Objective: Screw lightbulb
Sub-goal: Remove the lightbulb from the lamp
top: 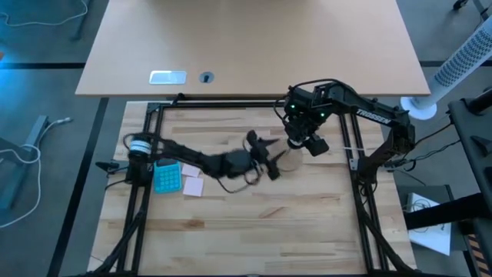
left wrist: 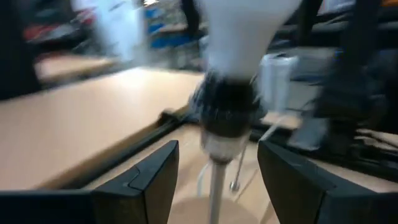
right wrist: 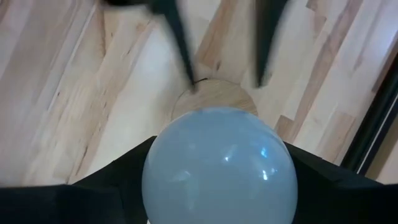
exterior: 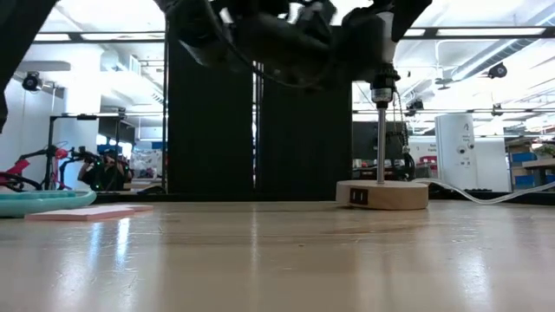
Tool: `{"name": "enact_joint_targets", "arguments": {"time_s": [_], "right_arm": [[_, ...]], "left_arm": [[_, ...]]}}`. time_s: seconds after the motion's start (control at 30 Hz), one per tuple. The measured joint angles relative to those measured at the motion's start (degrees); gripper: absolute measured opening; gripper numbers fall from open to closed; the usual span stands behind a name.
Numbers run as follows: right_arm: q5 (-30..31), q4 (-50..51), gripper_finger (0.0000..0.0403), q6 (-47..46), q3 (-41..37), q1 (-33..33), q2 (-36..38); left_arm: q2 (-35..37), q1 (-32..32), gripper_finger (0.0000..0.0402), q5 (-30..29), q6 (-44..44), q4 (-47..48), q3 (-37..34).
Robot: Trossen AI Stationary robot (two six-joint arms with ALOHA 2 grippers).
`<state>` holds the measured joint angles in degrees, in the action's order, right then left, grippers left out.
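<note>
While the bulb (right wrist: pixel 219 167) sits in the socket (left wrist: pixel 225 112) atop a thin post (exterior: pixel 381 143) rising from the wooden disc (exterior: pixel 382 195), it is gripped from above by the right gripper (top: pixel 298 141), whose fingers (right wrist: pixel 112 177) are pressed against its round sides. The lamp is placed a little right of the worktop's middle, in the back half but well clear of the frame's back rail. The bulb's long axis is held upright, in line with the post, so any turning is judged to be about that vertical line.

The left gripper (top: pixel 269 158) is brought in from the side, level with the socket, its fingers (left wrist: pixel 149 180) spread on either side of the post and socket without contact being seen. Of the two arms, the right is the nearer to the bulb, being on it already; the left is set just below, beside the socket. The coming move is judged to depend on the socket being steadied from the side while the bulb is twisted from above. How deeply the thread is seated cannot be told.
</note>
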<state>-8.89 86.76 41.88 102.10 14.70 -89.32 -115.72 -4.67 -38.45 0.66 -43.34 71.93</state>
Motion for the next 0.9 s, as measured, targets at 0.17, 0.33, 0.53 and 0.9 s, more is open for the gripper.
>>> {"name": "enact_joint_targets", "arguments": {"time_s": [0.17,0.33,0.53,0.9], "right_arm": [[0.03,0.0,0.0249,-0.49,0.0,-0.02,0.0],[0.12,0.32,0.0255,-0.91,0.0,-0.06,0.0],[0.32,1.09,0.025,-0.05,-0.19,-0.11,0.01],[0.18,1.44,0.0251,-0.29,-0.15,-0.15,0.02]], "left_arm": [[-11.19,-3.34,0.021,-15.66,-6.79,1.34,12.28],[-21.71,-3.2,0.0218,-20.77,-6.71,1.56,25.22],[-28.24,-2.7,0.0246,-25.22,-5.89,6.42,37.19],[-28.26,-1.98,0.0286,-30.87,-22.87,23.1,42.0]]}}
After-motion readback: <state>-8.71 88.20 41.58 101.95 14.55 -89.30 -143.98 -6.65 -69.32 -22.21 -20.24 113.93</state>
